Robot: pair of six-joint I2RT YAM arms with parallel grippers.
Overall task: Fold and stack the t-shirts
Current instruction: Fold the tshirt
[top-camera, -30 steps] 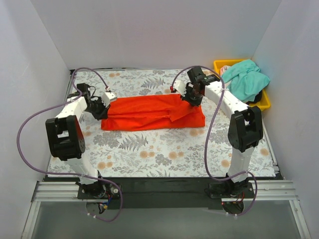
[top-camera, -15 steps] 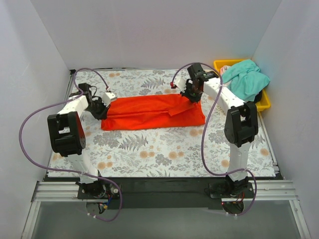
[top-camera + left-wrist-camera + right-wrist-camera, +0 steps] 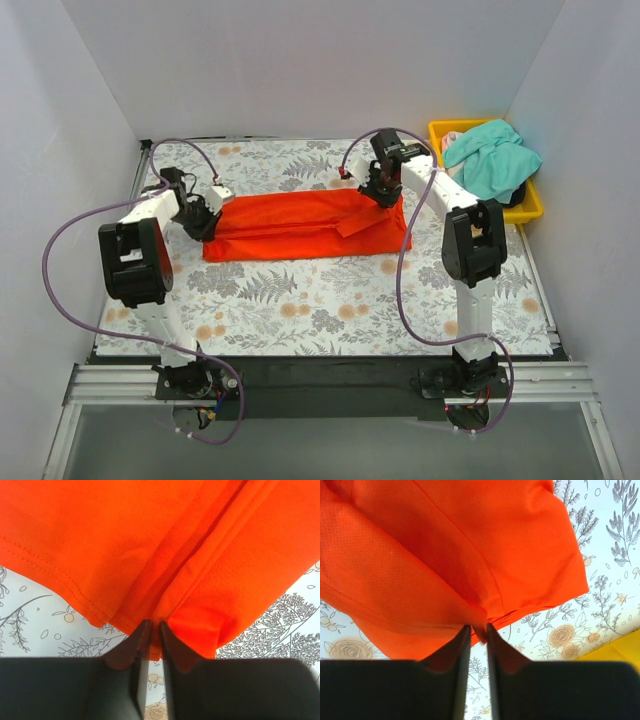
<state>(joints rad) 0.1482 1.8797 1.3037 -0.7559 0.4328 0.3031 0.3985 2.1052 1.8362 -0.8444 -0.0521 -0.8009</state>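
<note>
The orange-red t-shirt [image 3: 300, 225] lies folded into a long band across the middle of the floral table. My left gripper [image 3: 212, 212] sits at its left end. In the left wrist view the jaws [image 3: 154, 627] stand a narrow slit apart, with a bunched corner of the orange cloth [image 3: 150, 540] between the tips. My right gripper [image 3: 385, 195] is at the band's far right corner. Its jaws [image 3: 478, 629] are also nearly together, with a small fold of the orange cloth [image 3: 445, 545] between them. The teal-green t-shirt [image 3: 490, 160] lies crumpled in the bin.
A yellow bin [image 3: 533, 205] stands at the back right corner, and its edge [image 3: 620, 650] shows in the right wrist view. White walls close in the table on three sides. Purple cables arch over both arms.
My right gripper has moved only a little. The right forearm now stands steeper. My left gripper has barely shifted.
</note>
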